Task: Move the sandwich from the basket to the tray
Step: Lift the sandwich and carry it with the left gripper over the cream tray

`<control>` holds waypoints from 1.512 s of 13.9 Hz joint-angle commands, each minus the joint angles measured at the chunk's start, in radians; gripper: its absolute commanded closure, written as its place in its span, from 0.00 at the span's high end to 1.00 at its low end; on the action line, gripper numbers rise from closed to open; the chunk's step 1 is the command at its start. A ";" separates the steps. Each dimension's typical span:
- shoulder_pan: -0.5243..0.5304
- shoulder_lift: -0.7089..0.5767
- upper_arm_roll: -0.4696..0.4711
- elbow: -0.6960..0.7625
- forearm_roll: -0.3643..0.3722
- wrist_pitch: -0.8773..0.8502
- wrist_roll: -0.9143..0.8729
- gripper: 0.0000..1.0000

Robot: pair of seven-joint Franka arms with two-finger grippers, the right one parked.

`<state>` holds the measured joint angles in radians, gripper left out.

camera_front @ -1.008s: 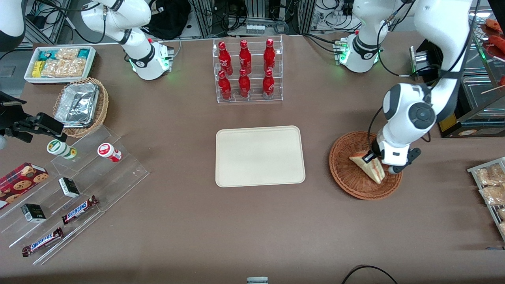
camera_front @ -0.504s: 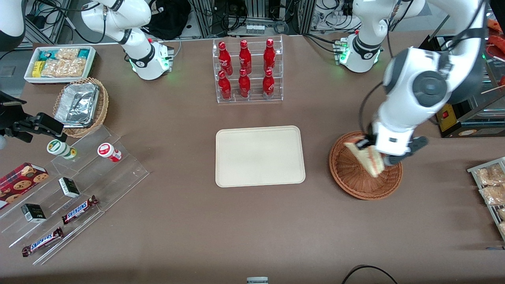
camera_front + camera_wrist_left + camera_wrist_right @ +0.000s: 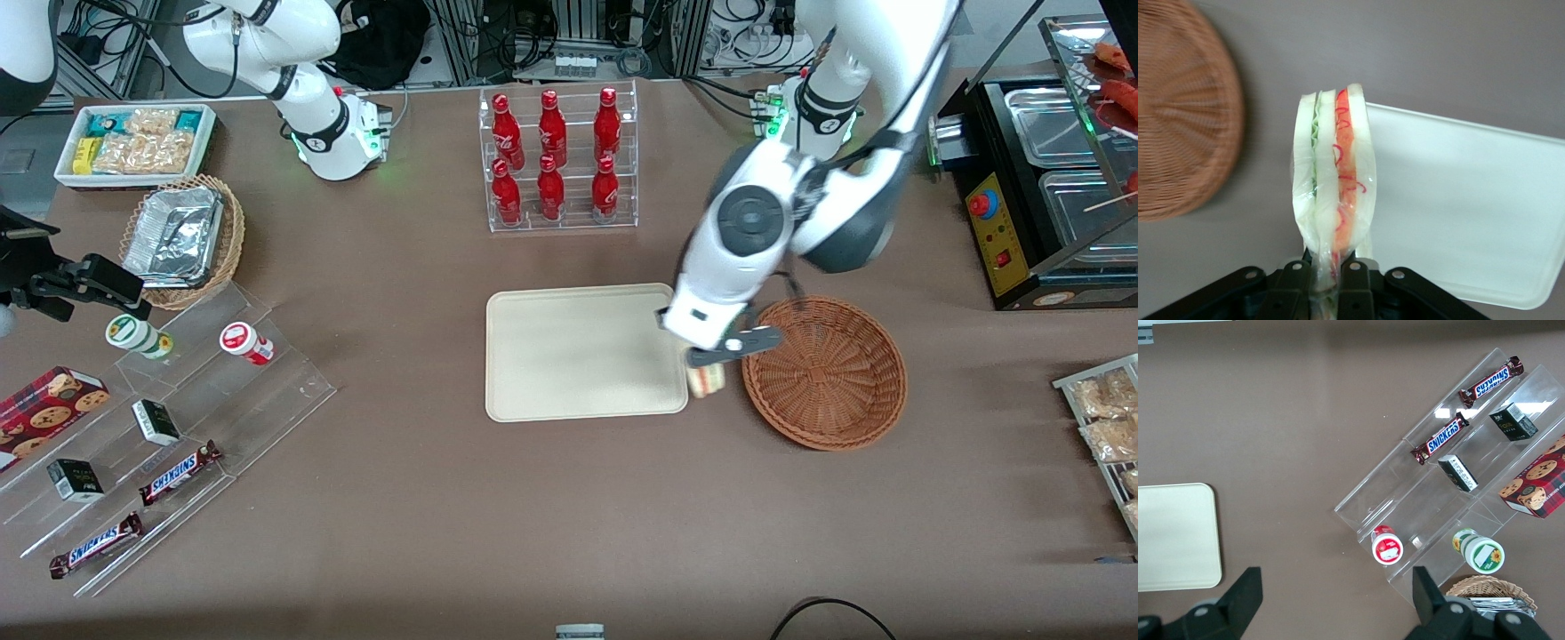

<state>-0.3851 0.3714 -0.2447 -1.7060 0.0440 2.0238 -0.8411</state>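
Gripper [image 3: 709,360] right of frame center in front view, fingers [image 3: 1353,275] pinching the sandwich [image 3: 1331,193] at its upper end, held off the table. Sandwich hangs over the gap between tray [image 3: 569,356] edge and basket [image 3: 827,373], cut edge with red and green filling facing the wrist camera.

The left arm is bent low over the table, its wrist angled down toward 7 o'clock. The gripper [image 3: 707,356] is clamped on the sandwich [image 3: 1331,187].
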 commanded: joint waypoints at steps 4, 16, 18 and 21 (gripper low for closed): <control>-0.149 0.162 0.012 0.048 0.008 0.202 -0.009 0.13; -0.221 0.294 0.012 0.085 0.056 0.254 -0.004 0.16; -0.225 0.299 0.012 0.083 0.056 0.254 -0.009 0.54; -0.224 0.284 0.013 0.072 0.057 0.247 -0.009 1.00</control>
<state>-0.5946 0.6581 -0.2441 -1.6453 0.0874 2.2752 -0.8378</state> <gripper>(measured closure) 0.551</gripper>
